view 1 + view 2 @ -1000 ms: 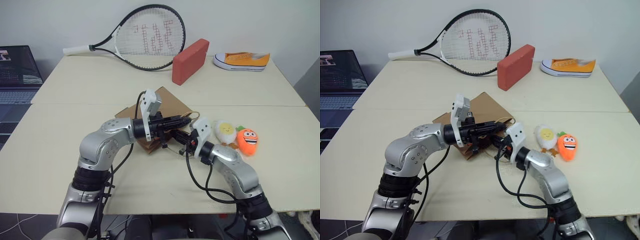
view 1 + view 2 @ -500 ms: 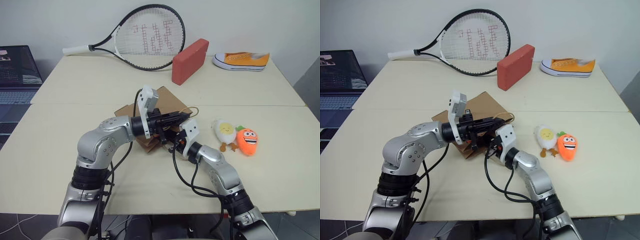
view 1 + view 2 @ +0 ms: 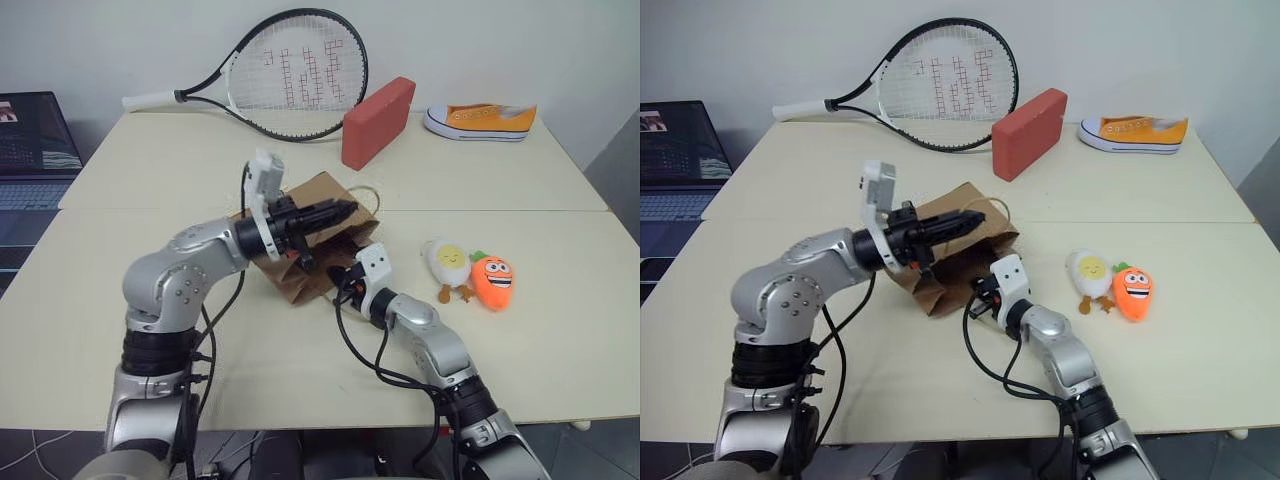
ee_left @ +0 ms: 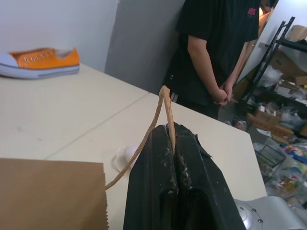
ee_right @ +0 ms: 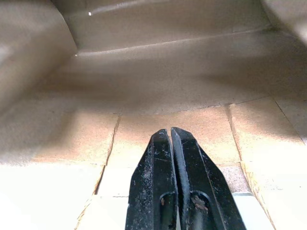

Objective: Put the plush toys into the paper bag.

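Black fingers of the left gripper (image 4: 173, 143) pinch a tan loop handle (image 4: 156, 120) of the paper bag (image 3: 950, 262), raised off the table (image 3: 300, 350). We note the right gripper (image 5: 171, 143) clenched on nothing, inside the bag's mouth. The egg toy (image 3: 447, 262) and carrot toy (image 3: 492, 280) lie side by side on the table, right of the bag. We record a person (image 4: 213, 52) standing beyond the table.

Brown paper bag (image 3: 305, 262) lies beside egg (image 3: 447, 263) and carrot (image 3: 492, 280) plushes
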`<state>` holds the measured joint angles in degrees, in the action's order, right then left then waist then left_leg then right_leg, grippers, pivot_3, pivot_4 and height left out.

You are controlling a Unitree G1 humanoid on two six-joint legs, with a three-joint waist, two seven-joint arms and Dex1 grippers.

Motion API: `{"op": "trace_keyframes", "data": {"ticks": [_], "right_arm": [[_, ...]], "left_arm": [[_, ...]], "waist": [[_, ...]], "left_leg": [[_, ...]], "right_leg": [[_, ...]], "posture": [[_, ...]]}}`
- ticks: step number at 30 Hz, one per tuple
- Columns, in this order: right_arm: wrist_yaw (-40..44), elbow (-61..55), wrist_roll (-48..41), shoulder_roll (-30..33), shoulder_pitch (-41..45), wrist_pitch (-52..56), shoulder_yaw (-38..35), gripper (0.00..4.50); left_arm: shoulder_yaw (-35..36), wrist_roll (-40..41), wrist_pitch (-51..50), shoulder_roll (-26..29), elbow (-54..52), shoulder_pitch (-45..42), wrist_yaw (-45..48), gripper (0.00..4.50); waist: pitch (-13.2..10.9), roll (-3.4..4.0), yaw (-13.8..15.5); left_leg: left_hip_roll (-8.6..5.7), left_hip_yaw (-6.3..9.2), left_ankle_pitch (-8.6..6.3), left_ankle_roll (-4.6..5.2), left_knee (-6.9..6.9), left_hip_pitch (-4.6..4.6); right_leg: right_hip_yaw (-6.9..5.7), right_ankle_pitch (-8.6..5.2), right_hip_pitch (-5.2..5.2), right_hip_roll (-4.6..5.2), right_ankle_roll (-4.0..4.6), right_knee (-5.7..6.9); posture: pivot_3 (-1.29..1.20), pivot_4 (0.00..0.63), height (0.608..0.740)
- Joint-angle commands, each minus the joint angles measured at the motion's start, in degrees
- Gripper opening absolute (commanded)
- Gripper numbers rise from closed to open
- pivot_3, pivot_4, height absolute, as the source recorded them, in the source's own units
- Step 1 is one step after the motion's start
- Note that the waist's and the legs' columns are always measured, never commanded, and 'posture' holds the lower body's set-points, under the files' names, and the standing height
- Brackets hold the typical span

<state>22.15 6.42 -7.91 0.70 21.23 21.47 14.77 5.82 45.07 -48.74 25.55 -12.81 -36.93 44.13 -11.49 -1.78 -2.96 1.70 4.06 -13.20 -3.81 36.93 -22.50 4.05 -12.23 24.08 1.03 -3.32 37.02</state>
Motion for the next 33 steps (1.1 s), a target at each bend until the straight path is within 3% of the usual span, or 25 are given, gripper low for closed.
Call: {"op": "trace_keyframes", "data": {"ticks": [1,8,15,21,33], "right_arm": [[-0.6,-0.4,0.7,-0.2,-0.1,1.3,0.1,0.09],[-0.7,0.0,1.5,-0.1,-0.1,2.2,0.5,0.09],[-0.6,-0.1,2.4,-0.3,-0.3,2.5,0.5,0.09],[-0.8,-0.5,2.7,-0.9,-0.1,2.3,0.1,0.09],[0.5,-8.7,1.0,0.3,-1.4,2.7,-0.4,0.09]], "left_arm": [[3.5,1.6,0.7,2.1,-1.4,-4.4,-1.0,0.00],[5.0,-1.2,5.0,5.3,2.6,-12.0,-1.2,0.00],[4.3,-3.6,8.8,5.8,4.9,-13.8,-0.4,0.00],[1.7,-5.2,10.0,6.0,3.4,-10.5,1.9,0.00],[0.6,0.1,5.8,5.9,-2.7,-4.5,4.5,0.00]], "waist": [[0.0,0.00,0.0],[0.0,-0.01,-0.1],[0.0,-0.01,-0.2],[0.0,-0.01,-0.3],[0.0,-0.01,-0.3]], "left_leg": [[0.00,0.01,0.00,0.00,0.01,0.00],[0.00,0.01,0.00,0.00,0.00,0.01],[0.00,0.01,0.00,0.00,-0.02,0.01],[0.00,0.01,0.00,0.00,-0.02,0.01],[0.00,0.05,0.00,0.00,-0.04,-0.13]], "right_leg": [[0.00,0.00,-0.01,0.00,0.00,0.00],[-0.01,0.00,-0.01,-0.01,0.00,-0.01],[-0.01,0.00,0.00,-0.01,-0.01,-0.01],[0.00,0.01,-0.01,-0.01,-0.01,-0.01],[-0.03,0.01,0.11,-0.01,-0.03,0.00]], "posture": [[0.00,0.150,0.740],[0.00,0.150,0.740],[0.00,0.150,0.740],[0.00,0.150,0.740],[0.00,0.150,0.740]]}}
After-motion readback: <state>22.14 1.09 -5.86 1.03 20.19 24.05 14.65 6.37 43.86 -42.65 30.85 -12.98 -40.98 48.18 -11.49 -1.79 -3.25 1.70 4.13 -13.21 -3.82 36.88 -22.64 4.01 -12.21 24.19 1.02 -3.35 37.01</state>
